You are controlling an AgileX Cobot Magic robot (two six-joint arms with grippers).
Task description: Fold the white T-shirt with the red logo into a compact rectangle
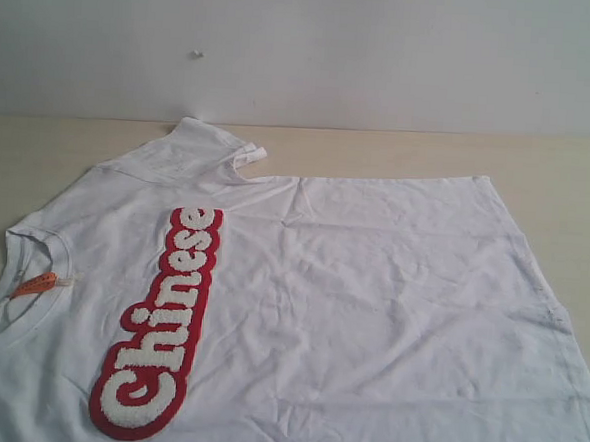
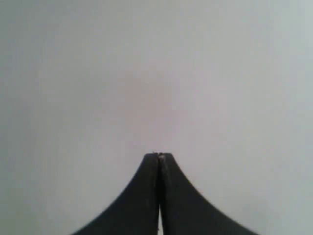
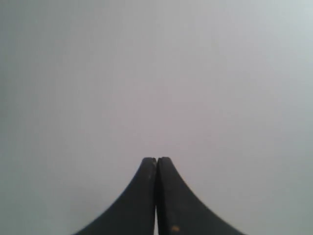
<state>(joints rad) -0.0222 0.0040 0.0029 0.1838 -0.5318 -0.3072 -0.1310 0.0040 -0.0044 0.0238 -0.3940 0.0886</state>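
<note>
The white T-shirt (image 1: 370, 306) lies spread flat and face up on the table, its neck with a small orange tag (image 1: 35, 285) at the left and its hem at the right. One sleeve (image 1: 199, 147) points toward the back wall. The red logo (image 1: 164, 318) runs as a long strip across the chest. Neither arm shows in the exterior view. My left gripper (image 2: 159, 154) is shut with its black fingers pressed together, nothing between them, facing a blank pale surface. My right gripper (image 3: 156, 159) is likewise shut and empty against a plain grey background.
The shirt rests on a light wooden table (image 1: 559, 162) that ends at a white wall (image 1: 385, 56) behind. The shirt's near part runs off the bottom and left edges of the exterior view.
</note>
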